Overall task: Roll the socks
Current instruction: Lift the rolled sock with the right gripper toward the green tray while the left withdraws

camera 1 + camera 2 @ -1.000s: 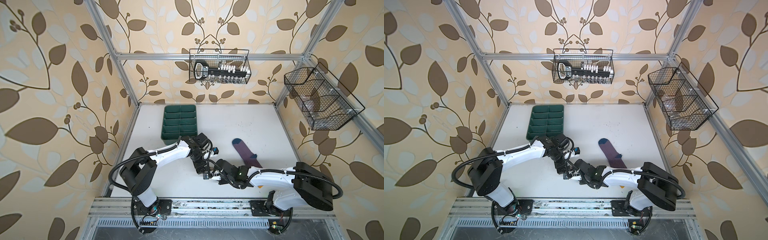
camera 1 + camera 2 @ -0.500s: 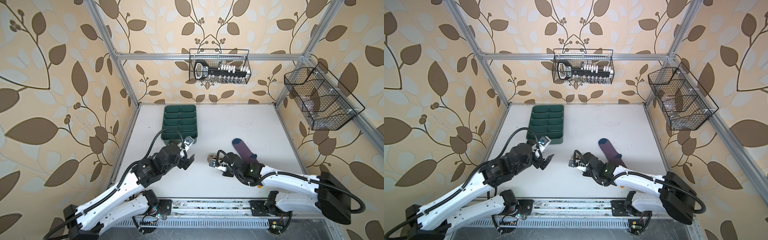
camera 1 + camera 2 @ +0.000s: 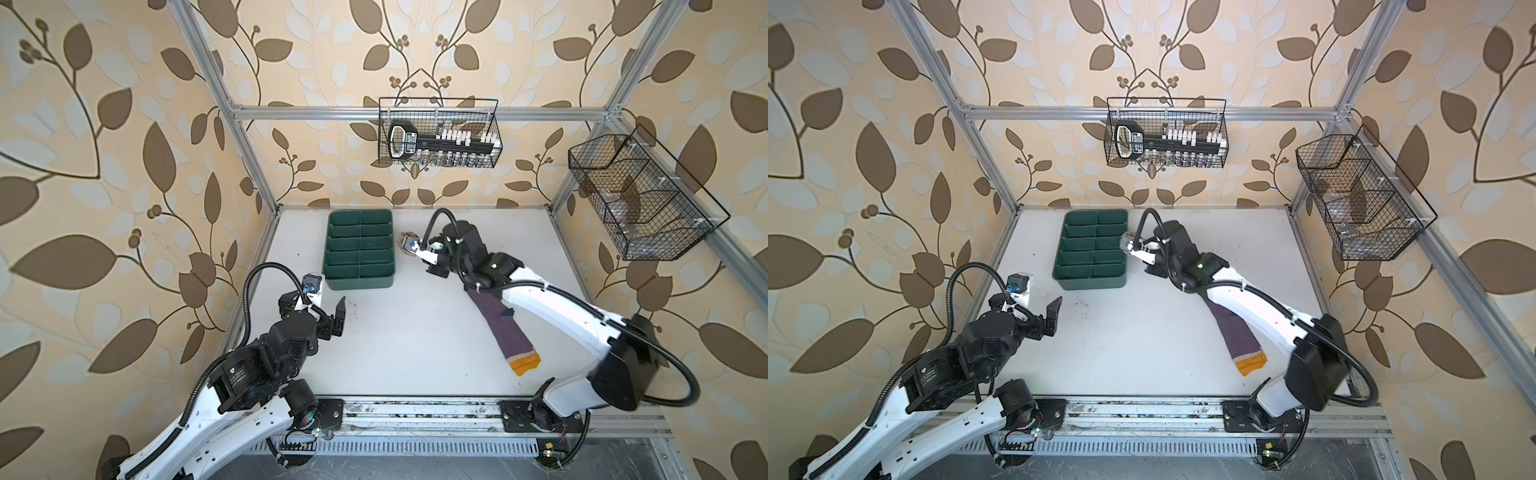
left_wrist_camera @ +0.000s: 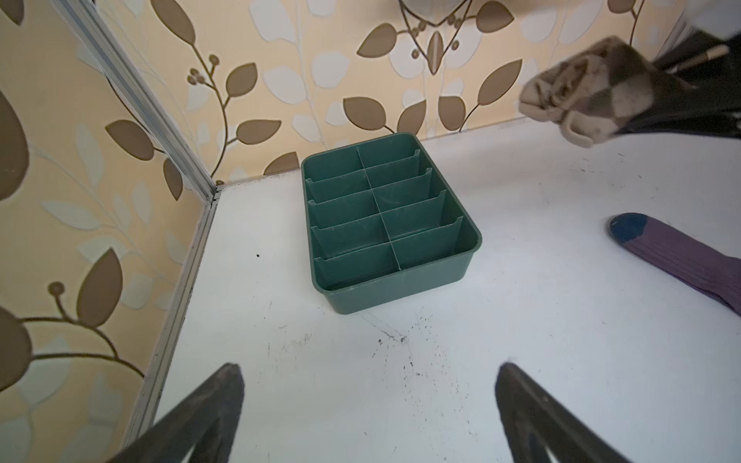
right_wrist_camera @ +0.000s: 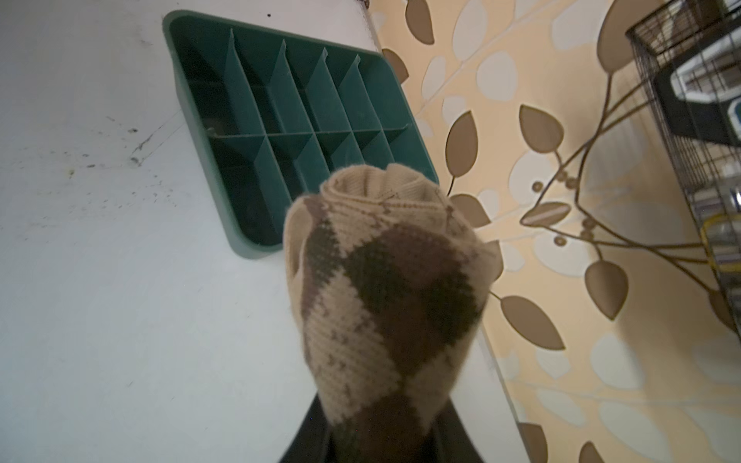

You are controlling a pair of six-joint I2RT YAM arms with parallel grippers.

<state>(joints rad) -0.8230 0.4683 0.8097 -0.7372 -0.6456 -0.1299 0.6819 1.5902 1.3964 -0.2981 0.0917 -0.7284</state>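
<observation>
Two socks are in sight, and neither shows whole. A tan argyle sock (image 5: 385,280), rolled into a tight bundle, is pinched in the right claw (image 5: 379,435). The roll covers the claw's tips in the right wrist view, and in both top views the wrist camera hides them. The bundle hangs above the desk (image 3: 415,353) by the far right side of the green tray (image 3: 358,282). Whether it is over the tray's rim or just beside it cannot be told.

A purple sock (image 3: 503,328) lies flat on the right half of the desk, with its orange-yellow cuff toward the near edge. In both top views the right arm crosses over its far end and hides the toe. The left wrist view shows that dark blue toe, but the picture's edge cuts off the leg.

Over the near left part of the desk, close to the tray's near left corner, the left claw (image 4: 369,368) is spread wide with nothing between its jaws. One finger is largely hidden behind the wrist in the top views.

All visible tray compartments look bare, though the dividers shadow some floors. Wire baskets hang on the far wall (image 3: 438,133) and the right wall (image 3: 640,199), and their contents are hard to make out through the mesh.
</observation>
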